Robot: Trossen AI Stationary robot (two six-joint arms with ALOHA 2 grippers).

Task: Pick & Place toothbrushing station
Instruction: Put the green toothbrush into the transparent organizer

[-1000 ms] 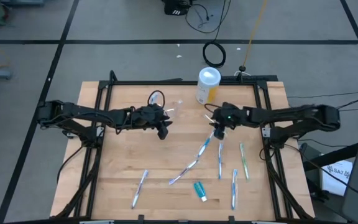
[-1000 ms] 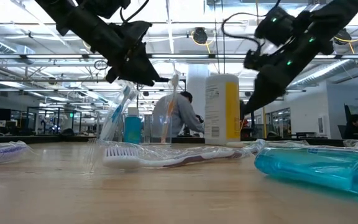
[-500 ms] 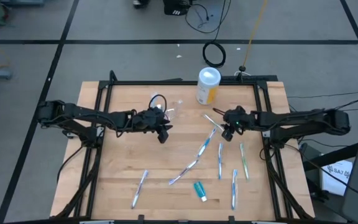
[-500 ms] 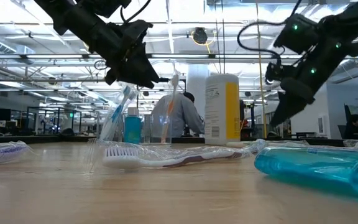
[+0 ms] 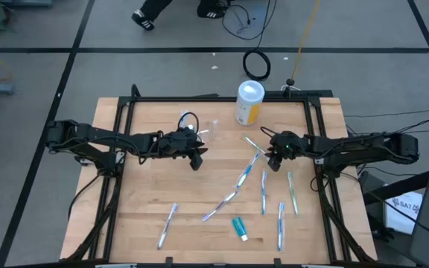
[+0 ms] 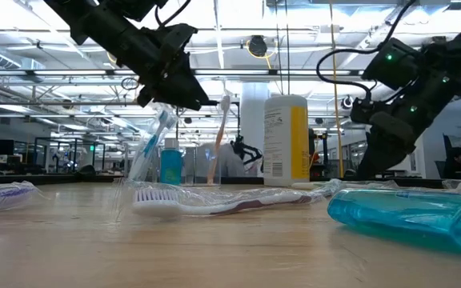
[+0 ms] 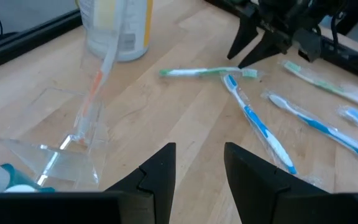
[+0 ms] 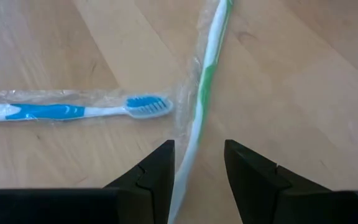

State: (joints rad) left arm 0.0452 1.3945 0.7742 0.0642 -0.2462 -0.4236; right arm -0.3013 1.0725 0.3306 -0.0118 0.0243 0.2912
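Now lower over green toothbrush (image 8: 205,87): right gripper (image 5: 272,159).

Left hand (image 5: 193,158) open, raised, right hand (image 5: 273,160) open, low

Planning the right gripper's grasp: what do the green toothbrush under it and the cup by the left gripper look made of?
The green toothbrush looks like smooth white-and-green plastic inside a thin clear film wrapper; the crinkled, glossy film around it suggests that. The cup looks like clear rigid plastic: the wood shows through it, and its edges catch light.
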